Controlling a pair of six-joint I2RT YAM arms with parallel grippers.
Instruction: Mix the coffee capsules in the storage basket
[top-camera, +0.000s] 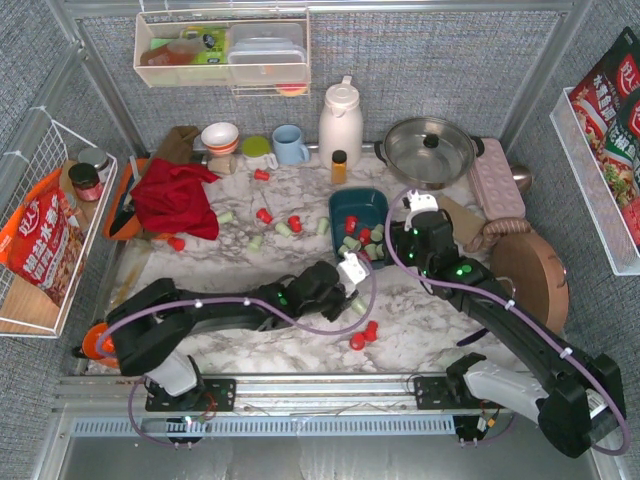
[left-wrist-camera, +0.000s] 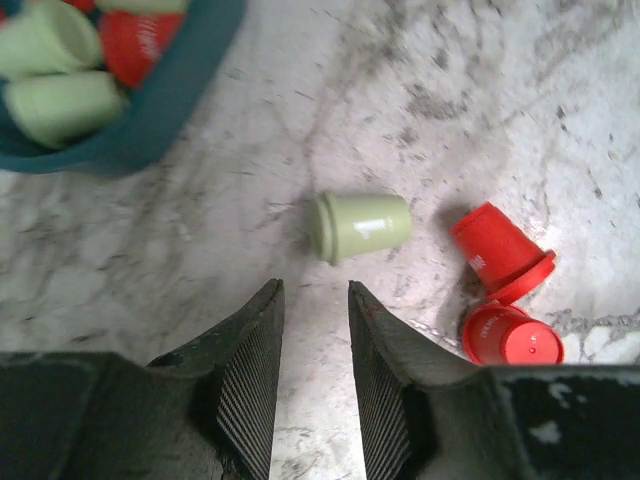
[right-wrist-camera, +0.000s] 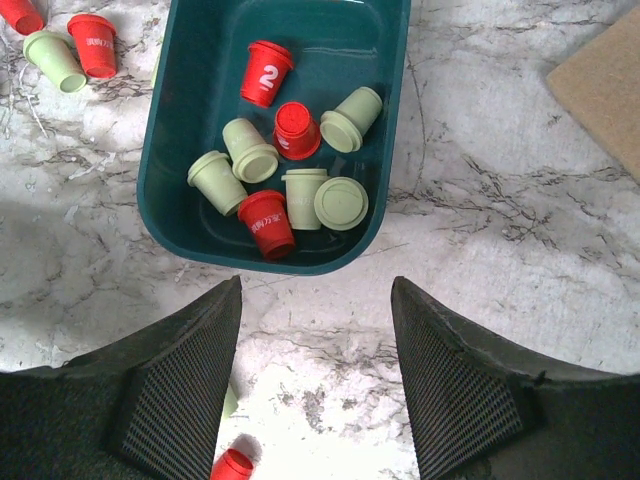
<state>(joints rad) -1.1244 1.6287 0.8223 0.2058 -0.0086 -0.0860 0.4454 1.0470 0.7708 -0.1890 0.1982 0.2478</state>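
Observation:
The dark teal storage basket (top-camera: 368, 203) sits mid-table and holds several red and pale green coffee capsules (right-wrist-camera: 268, 222). More capsules lie loose on the marble to its left (top-camera: 283, 229). My left gripper (top-camera: 352, 280) hovers low just in front of the basket's near end (left-wrist-camera: 170, 100). Its jaws (left-wrist-camera: 313, 288) stand narrowly open with nothing between them. A green capsule (left-wrist-camera: 360, 225) lies on its side just ahead, with two red capsules (left-wrist-camera: 500, 255) to its right. My right gripper (top-camera: 398, 240) is open and empty (right-wrist-camera: 316, 283) above the marble, short of the basket (right-wrist-camera: 345, 45).
A red cloth (top-camera: 175, 195) lies at the left. At the back stand bowls (top-camera: 220, 137), a blue mug (top-camera: 290, 145), an amber bottle (top-camera: 339, 165), a white thermos (top-camera: 340, 120) and a lidded pot (top-camera: 430, 150). A round wooden board (top-camera: 530, 275) is at the right.

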